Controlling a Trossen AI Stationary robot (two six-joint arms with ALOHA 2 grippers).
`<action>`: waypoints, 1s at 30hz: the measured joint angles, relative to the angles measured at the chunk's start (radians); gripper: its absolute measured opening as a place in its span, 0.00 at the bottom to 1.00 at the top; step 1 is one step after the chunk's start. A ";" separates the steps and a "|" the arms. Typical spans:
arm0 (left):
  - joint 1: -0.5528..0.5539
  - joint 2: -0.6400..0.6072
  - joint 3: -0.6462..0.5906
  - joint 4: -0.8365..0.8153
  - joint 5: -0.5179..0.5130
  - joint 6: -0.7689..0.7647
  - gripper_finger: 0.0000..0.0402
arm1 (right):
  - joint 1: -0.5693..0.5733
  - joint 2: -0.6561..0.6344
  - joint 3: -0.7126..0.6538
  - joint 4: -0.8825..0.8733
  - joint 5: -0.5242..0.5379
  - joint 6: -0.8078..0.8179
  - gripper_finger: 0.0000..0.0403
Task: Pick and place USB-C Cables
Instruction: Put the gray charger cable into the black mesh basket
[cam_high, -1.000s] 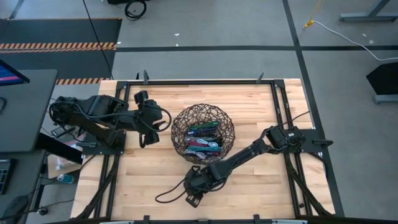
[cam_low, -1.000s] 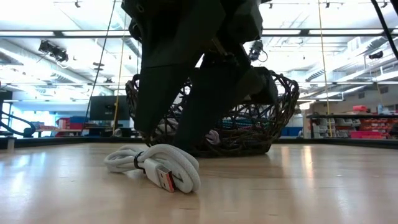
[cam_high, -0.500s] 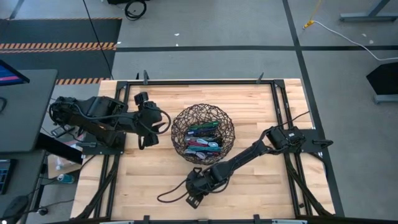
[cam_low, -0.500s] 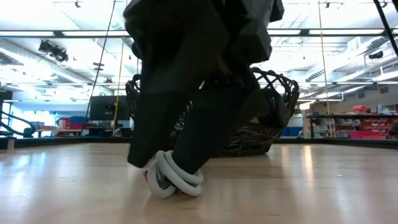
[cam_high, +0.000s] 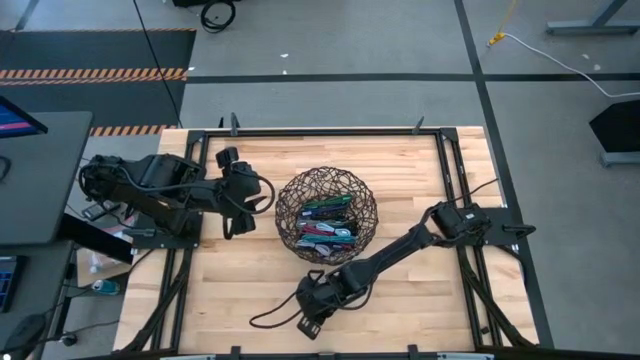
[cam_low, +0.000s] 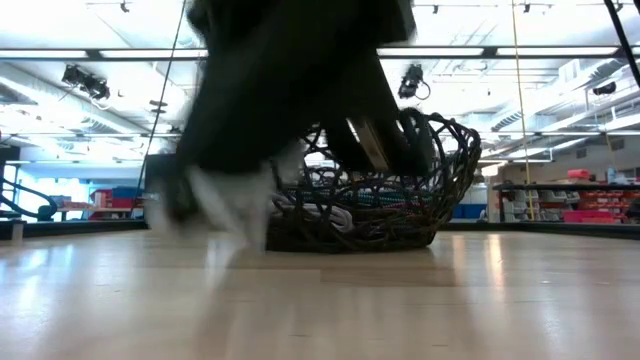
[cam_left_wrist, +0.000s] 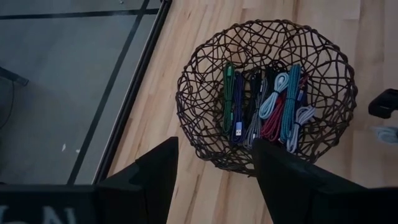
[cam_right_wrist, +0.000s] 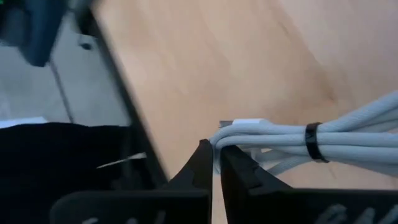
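The left gripper (cam_high: 232, 196) waits over the table's left part, beside the wicker basket (cam_high: 287, 196), its fingers (cam_left_wrist: 152, 177) half open and empty. The basket of dark woven twigs stands mid-table and holds folded USB-C Cables (cam_left_wrist: 264, 106) lying side by side: green, purple, grey, black, magenta, teal and pale silvery ones, each a slim doubled bundle. Nearer than the basket, the right gripper (cam_high: 310, 312) is low over the wooden table (cam_high: 420, 170) near its front edge. Its fingers (cam_right_wrist: 202, 165) are pinched narrowly on a white cable (cam_right_wrist: 323, 143), a bundle of several parallel braided strands bound by a black band, with a white plug at the gripped end.
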 joint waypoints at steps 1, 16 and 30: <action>0.000 0.000 0.000 0.000 0.000 0.000 0.52 | 0.000 -0.015 0.000 0.007 0.006 -0.020 0.03; 0.000 -0.001 0.000 0.000 0.018 -0.001 0.52 | -0.077 -0.335 0.002 -0.016 0.402 -0.236 0.03; 0.000 -0.001 0.000 0.002 0.019 -0.033 0.52 | -0.196 -0.376 -0.002 -0.348 0.655 -0.116 0.03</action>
